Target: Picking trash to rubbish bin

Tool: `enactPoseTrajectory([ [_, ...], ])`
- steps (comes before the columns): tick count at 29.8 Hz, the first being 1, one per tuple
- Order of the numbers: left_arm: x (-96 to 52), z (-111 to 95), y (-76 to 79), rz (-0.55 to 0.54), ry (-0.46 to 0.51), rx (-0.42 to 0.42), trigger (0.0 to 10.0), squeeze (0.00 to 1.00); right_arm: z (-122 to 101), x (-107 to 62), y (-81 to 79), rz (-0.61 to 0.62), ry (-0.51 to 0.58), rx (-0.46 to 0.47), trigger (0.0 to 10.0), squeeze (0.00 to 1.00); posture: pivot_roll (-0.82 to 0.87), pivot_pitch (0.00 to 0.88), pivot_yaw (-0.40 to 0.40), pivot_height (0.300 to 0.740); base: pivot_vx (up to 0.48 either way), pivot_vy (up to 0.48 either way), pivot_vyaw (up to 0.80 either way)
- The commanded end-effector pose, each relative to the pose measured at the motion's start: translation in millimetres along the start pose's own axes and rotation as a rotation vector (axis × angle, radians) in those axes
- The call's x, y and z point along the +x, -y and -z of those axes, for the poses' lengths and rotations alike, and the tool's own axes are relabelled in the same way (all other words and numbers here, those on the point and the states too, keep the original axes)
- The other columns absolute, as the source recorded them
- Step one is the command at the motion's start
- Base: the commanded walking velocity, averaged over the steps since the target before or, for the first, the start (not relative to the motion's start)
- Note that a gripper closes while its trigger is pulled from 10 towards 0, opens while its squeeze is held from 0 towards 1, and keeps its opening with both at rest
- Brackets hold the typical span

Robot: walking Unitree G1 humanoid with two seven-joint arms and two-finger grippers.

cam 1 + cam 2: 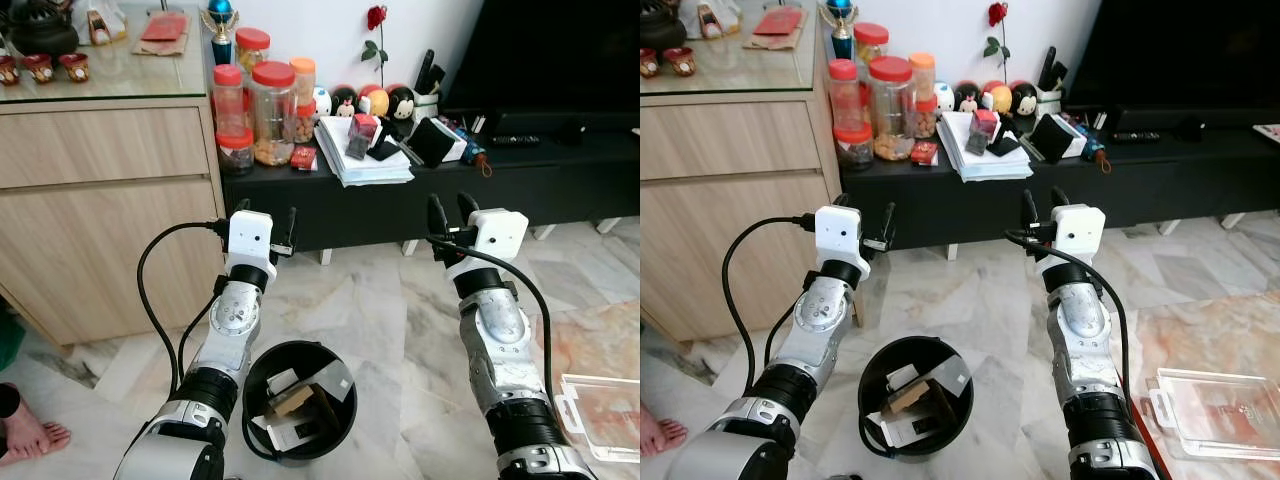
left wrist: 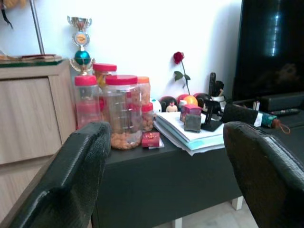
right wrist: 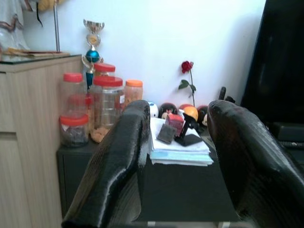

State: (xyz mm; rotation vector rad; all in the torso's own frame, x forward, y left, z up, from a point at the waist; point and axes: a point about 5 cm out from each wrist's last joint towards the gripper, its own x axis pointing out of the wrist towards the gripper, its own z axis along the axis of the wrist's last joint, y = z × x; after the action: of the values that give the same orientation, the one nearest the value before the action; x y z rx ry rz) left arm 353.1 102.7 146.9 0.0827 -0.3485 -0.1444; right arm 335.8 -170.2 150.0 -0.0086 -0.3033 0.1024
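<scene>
Rubbish bin [image 1: 300,400]: black, round, on the marble floor [image 1: 390,310] between the two forearms, closer to the left one. Already holds several pieces of trash [image 1: 297,402], card or paper scraps and a brown bit, lying loose inside. So part of the job looks done.

Left end effector [image 1: 266,230]: raised in front of the robot, fingers spread apart, nothing between them. Right end effector [image 1: 452,222]: same height, fingers parted too, though more narrowly, and empty. Both point toward the low black desk [image 1: 560,165], neither over the bin.

What may be left, as a guess: a clear plastic tray or packet [image 1: 600,415] lies flat on a table top near the right forearm. Cannot tell whether it counts as trash. The desk carries jars [image 1: 272,110], a paper stack [image 1: 362,160] and small toys near its left end; these read as household things, not litter, but a small red packet [image 1: 303,157] by the jars at the front edge is uncertain.

Room for moving: open floor ahead up to the desk's front edge. A wooden cabinet [image 1: 100,210] stands close on the left, its corner near the left end effector, so little swing room that way. A person's bare foot [image 1: 25,432] is on the floor at far left; keep clear. The right side is freer, apart from the tray.
</scene>
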Motion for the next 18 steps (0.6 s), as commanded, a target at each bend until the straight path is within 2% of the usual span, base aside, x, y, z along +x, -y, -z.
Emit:
enactPoseTrajectory([
  [1, 1.6, -4.5, 5.5, 0.024, 0.023, -0.007, 10.0, 0.0, -2.7, 2.3, 6.8, 0.032, 0.011, 0.009, 10.0, 0.0, 0.15, 0.0, -0.097, 0.74, 0.0, 0.0, 0.0],
  [18, 3.0, -5.6, 8.3, 0.03, 0.029, -0.029, 10.0, 0.0, 0.6, 0.6, 8.1, 0.041, 0.013, 0.012, 10.0, 0.0, 0.16, 0.0, -0.105, 0.74, 0.0, 0.0, 0.0],
])
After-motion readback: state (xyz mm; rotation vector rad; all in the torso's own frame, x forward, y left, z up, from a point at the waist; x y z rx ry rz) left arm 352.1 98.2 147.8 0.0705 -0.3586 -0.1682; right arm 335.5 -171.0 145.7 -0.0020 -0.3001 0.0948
